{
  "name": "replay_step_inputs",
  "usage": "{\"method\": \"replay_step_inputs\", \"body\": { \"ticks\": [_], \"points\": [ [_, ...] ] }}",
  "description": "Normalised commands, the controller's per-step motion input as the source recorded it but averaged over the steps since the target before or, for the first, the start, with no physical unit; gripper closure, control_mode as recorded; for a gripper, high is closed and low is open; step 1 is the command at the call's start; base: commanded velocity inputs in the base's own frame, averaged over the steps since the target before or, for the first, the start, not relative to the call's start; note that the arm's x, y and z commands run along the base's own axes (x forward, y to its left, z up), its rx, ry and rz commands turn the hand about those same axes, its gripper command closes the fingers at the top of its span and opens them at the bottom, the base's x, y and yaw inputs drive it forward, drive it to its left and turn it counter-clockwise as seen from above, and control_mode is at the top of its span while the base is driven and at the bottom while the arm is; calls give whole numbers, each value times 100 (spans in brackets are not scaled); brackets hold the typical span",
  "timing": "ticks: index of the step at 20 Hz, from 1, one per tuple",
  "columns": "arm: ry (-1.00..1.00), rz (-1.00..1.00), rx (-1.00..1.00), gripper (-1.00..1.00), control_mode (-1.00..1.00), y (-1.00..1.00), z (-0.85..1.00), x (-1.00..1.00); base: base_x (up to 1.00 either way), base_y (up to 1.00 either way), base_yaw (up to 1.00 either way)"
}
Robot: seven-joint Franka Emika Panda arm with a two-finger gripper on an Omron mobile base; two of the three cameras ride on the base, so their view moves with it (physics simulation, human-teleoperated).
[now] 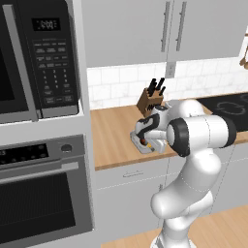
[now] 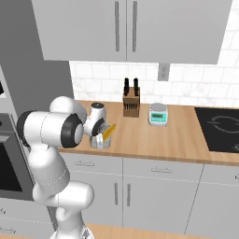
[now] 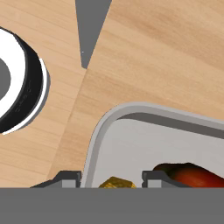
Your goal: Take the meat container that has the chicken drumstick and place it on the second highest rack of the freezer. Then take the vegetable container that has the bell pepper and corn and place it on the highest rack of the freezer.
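Item: vegetable container [image 3: 131,144], rigid grey tray on worktop [image 3: 166,52], front edge; holds corn [image 3: 116,182] and bell pepper [image 3: 194,175]. Likely light, stiff (contents loose). Fingers [image 3: 70,179] straddle rim wall; grip unconfirmed.

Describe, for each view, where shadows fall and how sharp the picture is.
Left base view: coarse and pixelated; a soft shadow lies under the knife block. Right base view: even light, with faint shading under the kitchen scale. Hand view: sharp; the grey tray casts only a slight shadow on the wooden counter.
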Motion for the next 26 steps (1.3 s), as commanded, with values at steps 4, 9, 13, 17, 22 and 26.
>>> {"method": "replay_step_inputs", "body": {
  "ticks": [4, 9, 13, 17, 22, 26],
  "points": [
    [2, 0, 0, 100, -100, 0, -2, 0, 0, 0, 0],
    [12, 0, 0, 100, -100, 0, -87, -5, 0, 0, 0],
    [6, 0, 0, 100, -100, 2, -65, 0, 0, 0, 0],
    [-13, 0, 0, 100, -100, 0, 13, -29, 0, 0, 0],
    [-21, -1, 0, 100, -100, 0, 75, -28, 0, 0, 0],
    [-12, -1, 0, 100, -100, 0, 97, -18, 0, 0, 0]
  ]
}}
